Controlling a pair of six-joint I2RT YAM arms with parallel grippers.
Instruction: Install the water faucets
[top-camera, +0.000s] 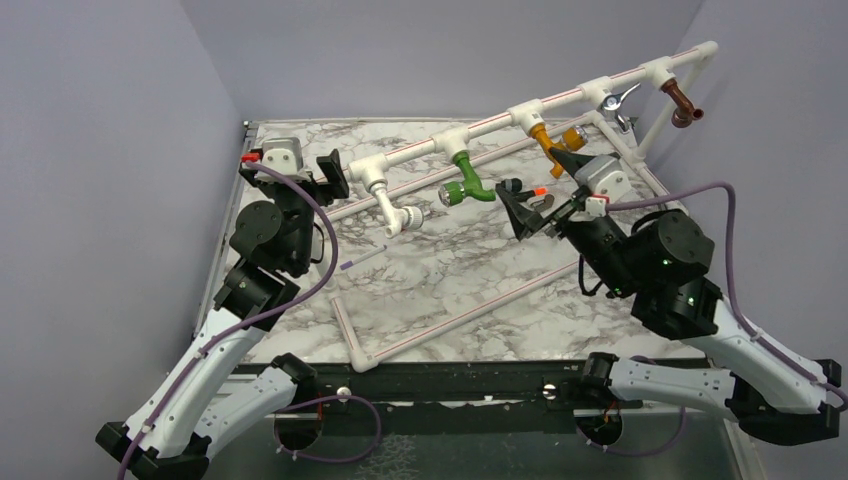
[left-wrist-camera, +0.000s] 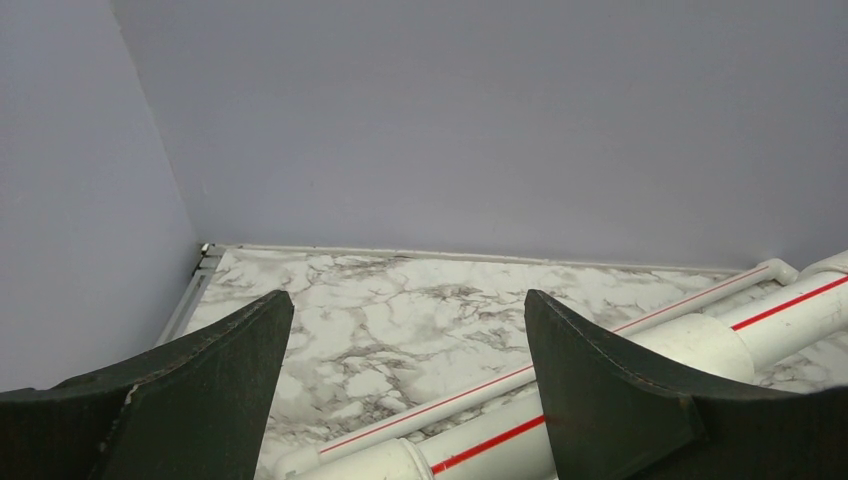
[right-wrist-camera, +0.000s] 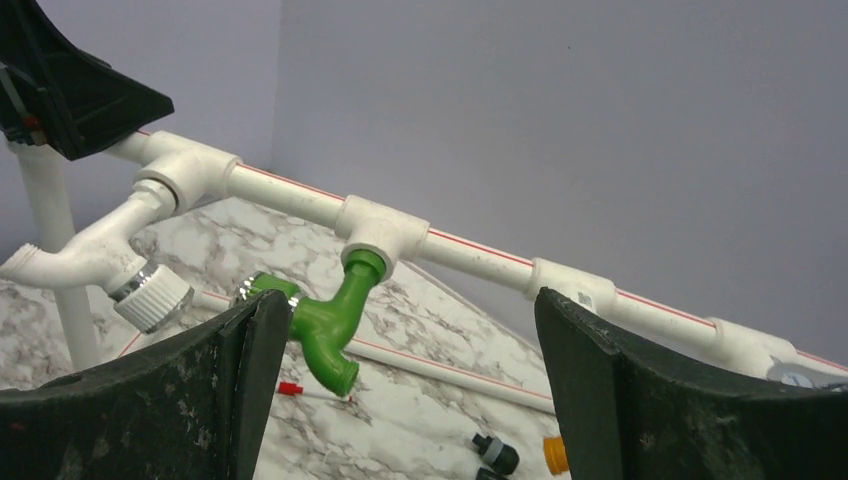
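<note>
Hanging from a tee on the top rail of the pipe frame (top-camera: 490, 122), the green tap (top-camera: 468, 178) is in place, second from the left, with its silver knob (top-camera: 452, 193) turned to the left and its spout pointing down over the marble tabletop (top-camera: 450, 270). And there's the right hand (top-camera: 522, 205), just to the right of that tap, fingers spread wide and gripping nothing; from its wrist camera the green tap sits off the left finger, apart from it, the knob partly hidden behind that finger. Next along to the left, the white tap (top-camera: 392, 208) hangs from the end tee with its ribbed knob low. Further right on the rail we have the orange tap (top-camera: 548, 143), then a chrome tap (top-camera: 618, 100), and the brown tap (top-camera: 682, 100) up at the far corner. Over on the far left, the left hand (top-camera: 333, 172) sits near the end of the frame, fingers also spread wide, not closed on anything; its wrist view shows red-striped pipe and bare marble between them, the right finger crossing in front of a white fitting. Down on the tabletop, the right wrist camera catches a small black fitting (right-wrist-camera: 497, 452), with the end of the hanging orange tap showing beside it, and a thin stick (right-wrist-camera: 310, 392) with a red end below the green spout.
</note>
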